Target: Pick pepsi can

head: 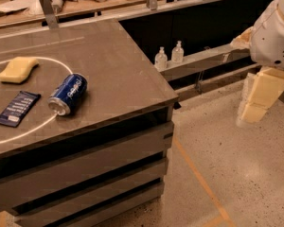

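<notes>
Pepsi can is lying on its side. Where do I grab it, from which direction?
Take the pepsi can around the middle of its body, coming straight down from above and closing across its width. It lies on its side on the table, silver end toward the front left, both long sides free. The gripper hangs far right, off the table.

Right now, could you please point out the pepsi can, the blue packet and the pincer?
pepsi can (68, 93): camera view, middle of its blue side.
blue packet (17, 108): camera view, centre of flat face.
pincer (253, 109): camera view, pale lower end, at far right.
</notes>
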Controlling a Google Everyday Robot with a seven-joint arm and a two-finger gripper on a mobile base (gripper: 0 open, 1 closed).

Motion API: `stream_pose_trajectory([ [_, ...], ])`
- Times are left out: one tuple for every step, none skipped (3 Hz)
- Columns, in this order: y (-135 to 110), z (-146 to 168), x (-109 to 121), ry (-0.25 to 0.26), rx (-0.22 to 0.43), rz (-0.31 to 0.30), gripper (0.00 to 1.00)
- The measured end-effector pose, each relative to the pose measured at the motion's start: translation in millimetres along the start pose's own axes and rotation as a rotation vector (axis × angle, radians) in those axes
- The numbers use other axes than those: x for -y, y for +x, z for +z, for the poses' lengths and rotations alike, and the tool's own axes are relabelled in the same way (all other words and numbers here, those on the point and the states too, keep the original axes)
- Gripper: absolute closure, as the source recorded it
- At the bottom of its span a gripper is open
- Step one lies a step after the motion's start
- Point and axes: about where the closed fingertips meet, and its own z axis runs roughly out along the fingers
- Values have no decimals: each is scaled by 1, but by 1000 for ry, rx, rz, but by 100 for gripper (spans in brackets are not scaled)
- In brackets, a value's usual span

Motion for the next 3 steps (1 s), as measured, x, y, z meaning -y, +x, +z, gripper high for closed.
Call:
stream_pose_trajectory([
  [-77, 11, -5, -8, 50, -212, 0],
  [-196, 28, -17, -39, 101, -543, 0],
  [-266, 51, -24, -67, 109, -759, 0],
])
